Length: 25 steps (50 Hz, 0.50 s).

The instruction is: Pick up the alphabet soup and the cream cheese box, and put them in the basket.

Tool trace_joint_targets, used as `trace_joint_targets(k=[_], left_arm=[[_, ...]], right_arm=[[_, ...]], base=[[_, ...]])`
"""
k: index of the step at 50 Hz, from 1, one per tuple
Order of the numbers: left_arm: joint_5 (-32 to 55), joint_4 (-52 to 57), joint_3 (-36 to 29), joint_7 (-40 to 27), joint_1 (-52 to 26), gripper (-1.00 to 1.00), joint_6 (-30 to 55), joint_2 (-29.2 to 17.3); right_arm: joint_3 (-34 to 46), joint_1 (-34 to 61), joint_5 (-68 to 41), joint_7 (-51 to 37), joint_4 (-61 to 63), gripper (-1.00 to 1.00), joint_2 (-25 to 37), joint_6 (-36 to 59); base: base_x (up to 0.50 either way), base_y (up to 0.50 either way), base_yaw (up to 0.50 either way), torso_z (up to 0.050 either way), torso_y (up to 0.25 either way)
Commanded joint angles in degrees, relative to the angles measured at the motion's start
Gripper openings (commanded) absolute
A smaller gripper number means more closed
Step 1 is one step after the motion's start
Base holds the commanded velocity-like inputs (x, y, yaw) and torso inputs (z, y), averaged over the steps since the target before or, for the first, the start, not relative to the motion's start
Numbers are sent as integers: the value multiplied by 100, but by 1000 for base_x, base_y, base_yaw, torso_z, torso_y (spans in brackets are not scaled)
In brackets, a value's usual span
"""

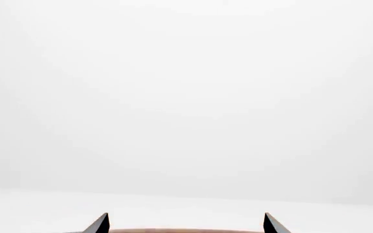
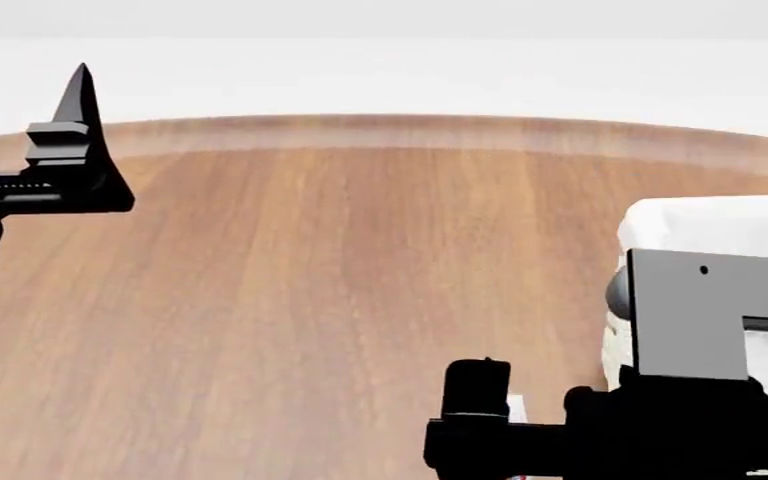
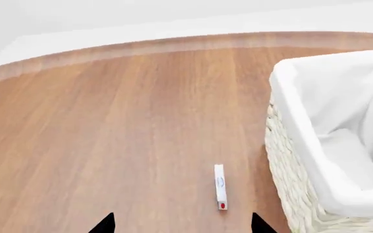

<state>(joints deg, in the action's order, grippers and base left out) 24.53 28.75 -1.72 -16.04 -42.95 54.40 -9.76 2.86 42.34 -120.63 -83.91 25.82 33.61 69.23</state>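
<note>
The cream cheese box (image 3: 219, 187) is a thin white carton with a blue oval and a red patch, standing on its narrow edge on the wooden table beside the basket (image 3: 301, 131). My right gripper (image 3: 182, 225) is open and hangs just short of the box, which sits nearer one fingertip, with nothing between the fingers. In the head view a sliver of the box (image 2: 516, 408) shows behind the right arm. My left gripper (image 1: 186, 224) is open and empty, held high at the table's left and facing the white wall. The alphabet soup is out of view.
The wicker basket (image 2: 704, 222) with its white cloth liner stands at the table's right side, partly hidden by my right arm. The round table's far edge (image 2: 384, 130) curves across the back. My left finger (image 2: 81, 115) points upward above the left part of the table.
</note>
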Motion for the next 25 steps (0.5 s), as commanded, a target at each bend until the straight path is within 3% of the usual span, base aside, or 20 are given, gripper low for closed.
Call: trace_joint_targets(k=[1, 15, 25], left_arm=[[7, -130, -7, -8, 0, 100, -107, -38], [18, -224, -27, -32, 31, 100, -208, -76], [4, -302, -73, -35, 84, 100, -313, -107]], right_arm=[[-58, -966, -685, -185, 170, 100, 530, -763], [-814, -2138, -298, 239, 109, 100, 576, -1133], [-1573, -2434, -323, 140, 293, 100, 896, -1506]], base=[[0, 0, 0, 0, 0], [0, 0, 0, 0, 0], [0, 0, 0, 0, 0]])
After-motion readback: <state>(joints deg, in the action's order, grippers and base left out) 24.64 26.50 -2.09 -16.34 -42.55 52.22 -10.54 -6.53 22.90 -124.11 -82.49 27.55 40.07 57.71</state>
